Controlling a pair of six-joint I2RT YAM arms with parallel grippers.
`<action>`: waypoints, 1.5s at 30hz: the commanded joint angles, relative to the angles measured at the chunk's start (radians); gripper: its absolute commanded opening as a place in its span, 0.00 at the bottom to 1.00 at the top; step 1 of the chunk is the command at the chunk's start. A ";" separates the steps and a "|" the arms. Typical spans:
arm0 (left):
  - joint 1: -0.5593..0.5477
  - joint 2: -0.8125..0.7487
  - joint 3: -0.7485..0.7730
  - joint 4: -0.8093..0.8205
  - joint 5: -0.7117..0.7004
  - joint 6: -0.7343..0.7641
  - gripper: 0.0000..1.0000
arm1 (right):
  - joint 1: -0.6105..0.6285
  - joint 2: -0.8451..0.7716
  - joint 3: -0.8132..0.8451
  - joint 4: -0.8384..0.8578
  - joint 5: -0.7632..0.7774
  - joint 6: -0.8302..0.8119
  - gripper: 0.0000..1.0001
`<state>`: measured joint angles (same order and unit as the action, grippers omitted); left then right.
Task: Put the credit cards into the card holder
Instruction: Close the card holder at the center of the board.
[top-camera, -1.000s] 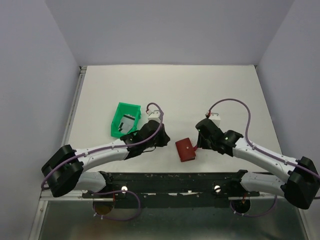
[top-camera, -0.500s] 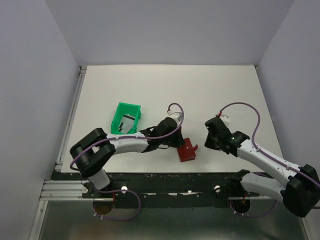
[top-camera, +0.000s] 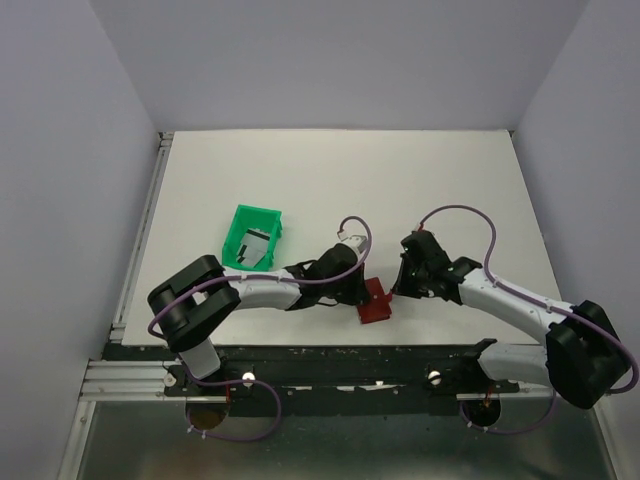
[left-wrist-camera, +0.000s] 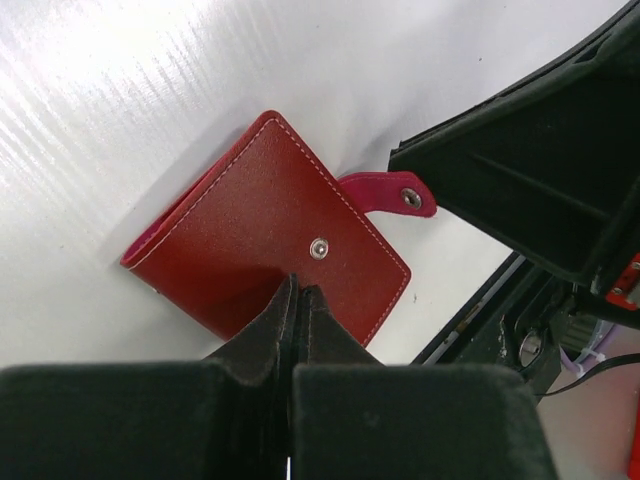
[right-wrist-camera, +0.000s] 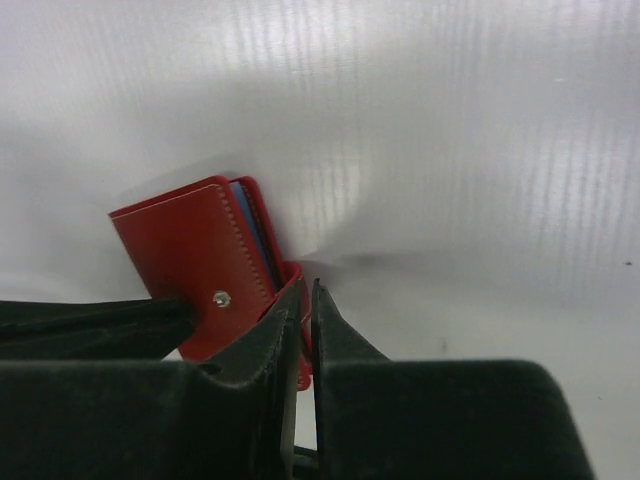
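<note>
Red card holder (top-camera: 376, 302) lies folded on the table (top-camera: 400, 180), near its front edge. My left end effector (left-wrist-camera: 297, 290), clenched, pins its cover. The right end effector (right-wrist-camera: 303, 290) has swung back in and is shut against the strap. Opening comes next, I judge; the cards (top-camera: 257, 244) wait in the green tray (top-camera: 240, 225).

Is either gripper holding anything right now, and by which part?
Right gripper holds nothing, shut against the card holder's snap strap; left gripper, shut, only presses its cover.

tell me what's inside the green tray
Grey cards with a dark stripe lie inside the green tray, near its middle. They overlap, so how many there are, and anything under them, cannot be seen.
</note>
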<state>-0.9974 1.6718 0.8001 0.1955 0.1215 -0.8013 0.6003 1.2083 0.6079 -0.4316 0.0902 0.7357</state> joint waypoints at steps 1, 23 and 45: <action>-0.010 0.006 -0.038 0.018 0.006 -0.025 0.00 | -0.005 0.007 -0.003 0.105 -0.138 -0.038 0.17; -0.012 0.014 -0.081 0.007 -0.003 -0.044 0.00 | -0.005 0.100 -0.034 0.266 -0.380 -0.059 0.17; -0.012 0.009 -0.091 0.015 -0.002 -0.049 0.00 | -0.005 -0.142 -0.048 0.050 -0.099 -0.076 0.23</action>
<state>-1.0027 1.6722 0.7380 0.2520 0.1204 -0.8501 0.6003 1.0809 0.5564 -0.3214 -0.0654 0.6605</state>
